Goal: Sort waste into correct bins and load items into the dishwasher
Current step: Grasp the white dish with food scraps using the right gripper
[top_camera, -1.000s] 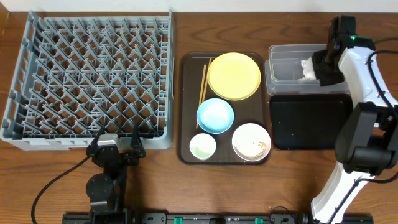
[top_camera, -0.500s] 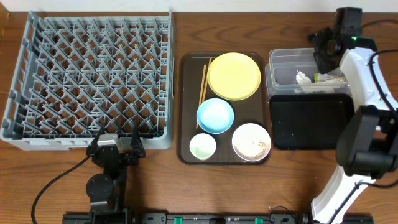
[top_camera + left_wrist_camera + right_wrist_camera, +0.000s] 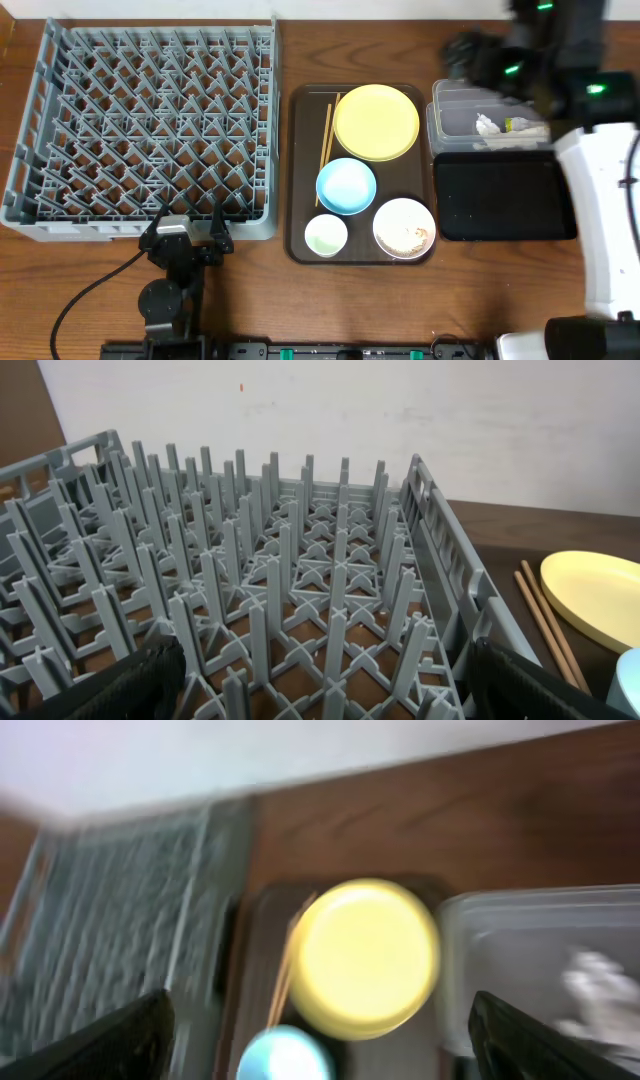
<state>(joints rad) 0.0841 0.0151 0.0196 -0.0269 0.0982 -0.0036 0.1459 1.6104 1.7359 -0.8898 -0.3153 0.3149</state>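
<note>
Left gripper (image 3: 190,215): we see its jaws wide apart and empty, at the dish rack's (image 3: 140,130) near edge.
Right gripper (image 3: 335,1040): blurred above the clear tub (image 3: 440,100); we see its jaws spread, holding nothing.
Waste: tissue (image 3: 487,125) and wrapper (image 3: 525,126) lie in the tub.
Dishes: plate (image 3: 376,121), blue bowl (image 3: 346,186), white bowl (image 3: 404,228), cup (image 3: 326,236) and chopsticks (image 3: 326,135) sit on the brown tray (image 3: 298,170).

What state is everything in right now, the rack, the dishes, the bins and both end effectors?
dish rack, empty
yellow plate, flat on the brown tray
chopsticks, lying beside the plate
blue bowl, upright, empty
white bowl, upright, scraps inside
small cup, upright
clear tub, holds tissue and wrapper
black tray, empty
left end effector, open, empty
right end effector, open, empty
</note>
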